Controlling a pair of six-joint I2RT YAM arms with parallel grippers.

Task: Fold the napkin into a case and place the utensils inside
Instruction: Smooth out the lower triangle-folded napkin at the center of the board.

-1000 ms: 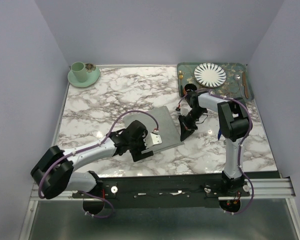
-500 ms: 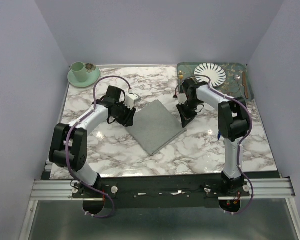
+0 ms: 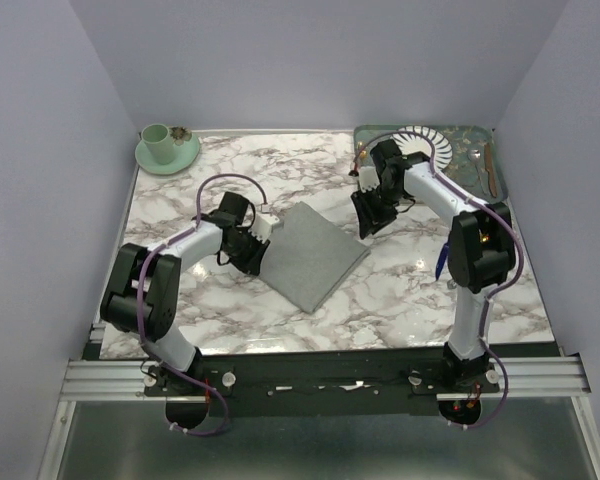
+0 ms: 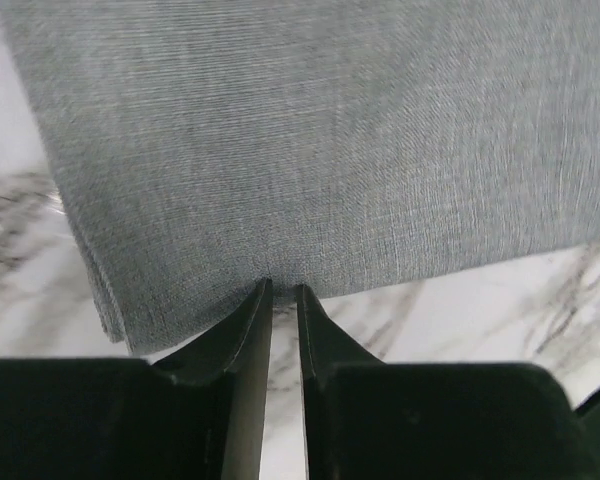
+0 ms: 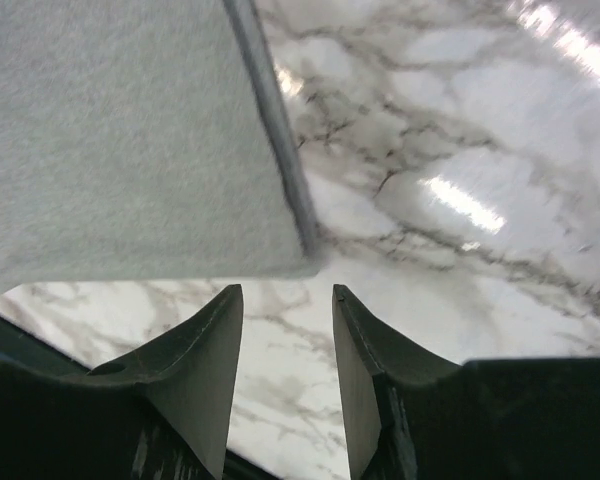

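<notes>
I was in the folding step. The napkin [image 3: 310,255] lay mid-table as a broad slanted rectangle, not yet narrowed into a case. My left gripper [image 4: 280,290] sat at its left edge with the jaws almost pressed together, only a slit between them. I could not tell whether any cloth was caught. My right gripper [image 5: 285,290] hung spread and empty just short of the napkin's right corner, over bare marble.

The next move, as I judged it, called for a sure pinch on that left edge. I would then carry it across toward the right to narrow the cloth, keeping the layers from sliding apart.

I counted one napkin, one tray [image 3: 372,133], one plate [image 3: 420,145] and one cup [image 3: 157,143]. There were two utensils [image 3: 477,157] at the tray's right end and one blue handle [image 3: 439,262] by my right arm.
</notes>
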